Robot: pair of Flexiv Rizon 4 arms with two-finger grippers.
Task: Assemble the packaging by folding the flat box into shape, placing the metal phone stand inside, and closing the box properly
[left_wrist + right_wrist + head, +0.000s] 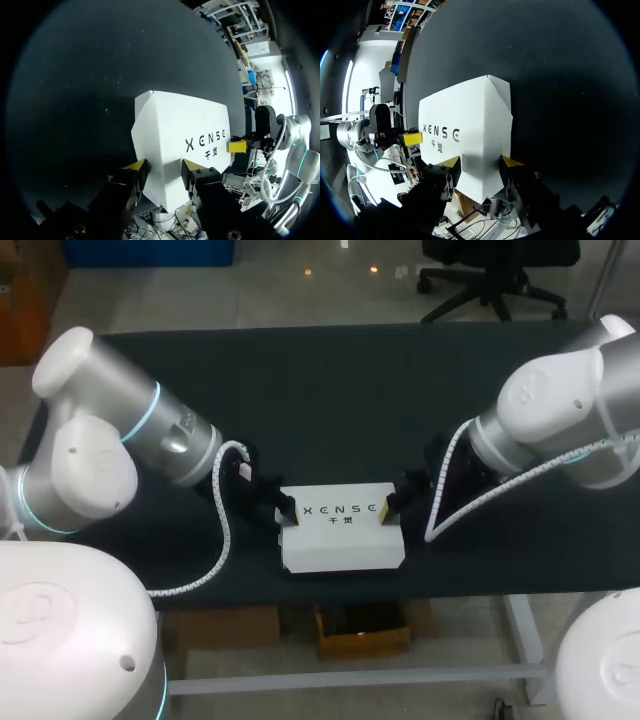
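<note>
A white box folded into shape, with dark print on its top face, sits near the front edge of the black table. My left gripper is at the box's left end. In the left wrist view the box runs ahead between the fingers of that gripper, and both yellow tips press its sides. My right gripper is at the right end. In the right wrist view this gripper clasps the box the same way. No metal phone stand is in sight.
Bare black table surface stretches behind and to both sides of the box. The table's front edge lies just in front of the box. Each wrist view shows the other arm's yellow fingertip at the box's far end.
</note>
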